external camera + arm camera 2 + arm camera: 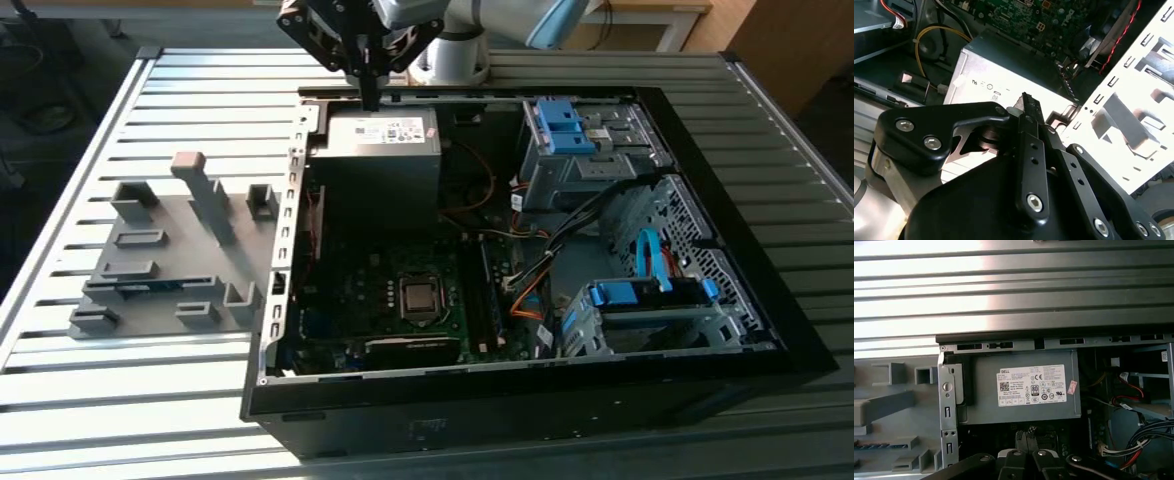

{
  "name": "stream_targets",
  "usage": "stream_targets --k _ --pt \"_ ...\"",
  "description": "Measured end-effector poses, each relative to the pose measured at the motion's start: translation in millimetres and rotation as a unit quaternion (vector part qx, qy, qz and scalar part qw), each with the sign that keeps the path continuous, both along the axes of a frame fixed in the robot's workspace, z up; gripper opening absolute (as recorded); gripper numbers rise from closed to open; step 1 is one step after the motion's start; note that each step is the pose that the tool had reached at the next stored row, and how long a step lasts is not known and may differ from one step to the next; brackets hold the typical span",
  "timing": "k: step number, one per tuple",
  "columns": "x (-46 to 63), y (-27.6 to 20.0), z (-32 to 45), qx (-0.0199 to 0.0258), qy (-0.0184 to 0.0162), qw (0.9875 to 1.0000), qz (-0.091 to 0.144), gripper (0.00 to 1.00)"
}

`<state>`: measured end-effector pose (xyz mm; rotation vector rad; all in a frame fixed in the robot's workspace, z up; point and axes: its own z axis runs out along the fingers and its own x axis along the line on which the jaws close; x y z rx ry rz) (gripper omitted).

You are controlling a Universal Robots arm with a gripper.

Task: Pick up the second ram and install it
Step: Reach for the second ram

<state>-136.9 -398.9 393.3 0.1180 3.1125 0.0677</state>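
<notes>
Slots in the grey holder (pixel 174 262) carry the second ram (pixel 147 286), a thin blue-green stick lying flat along the near rows, on the exterior view's left of the open computer case (pixel 534 400); the first wrist view catches its blue edge (pixel 871 445) too. Holder and case rest on the slatted metal surface (pixel 134 100). Well apart from the stick, the end effector (pixel 367 98) hangs over the power supply (pixel 380 135) at the case's far side, fingers (pixel 1026 107) drawn narrow, gripping nothing
</notes>
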Motion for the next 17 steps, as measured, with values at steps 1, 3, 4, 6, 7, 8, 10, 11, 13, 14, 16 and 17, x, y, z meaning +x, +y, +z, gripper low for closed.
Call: stream_targets --k 1,3,4,6,7,8,10,11,13,14,16,17 --pt "-0.6 0.0 0.0 0.0 0.0 1.0 0.0 0.11" --pt "-1.7 0.0 0.0 0.0 0.0 1.0 0.0 0.11" --pt "-2.3 0.0 0.0 0.0 0.0 1.0 0.0 0.11" --pt "-3.2 0.0 0.0 0.0 0.0 1.0 0.0 0.11" --pt "-3.8 0.0 0.0 0.0 0.0 1.0 0.0 0.11" --pt "-4.2 0.0 0.0 0.0 0.0 1.0 0.0 0.11" --pt "-5.1 0.0 0.0 0.0 0.0 1.0 0.0 0.11" --pt "-5.6 0.0 0.0 0.0 0.0 1.0 0.0 0.11" --pt "-6.6 0.0 0.0 0.0 0.0 1.0 0.0 0.11" --pt "-7.1 0.0 0.0 0.0 0.0 1.0 0.0 0.11" --pt "-8.0 0.0 0.0 0.0 0.0 1.0 0.0 0.11" --pt "-8.4 0.0 0.0 0.0 0.0 1.0 0.0 0.11"
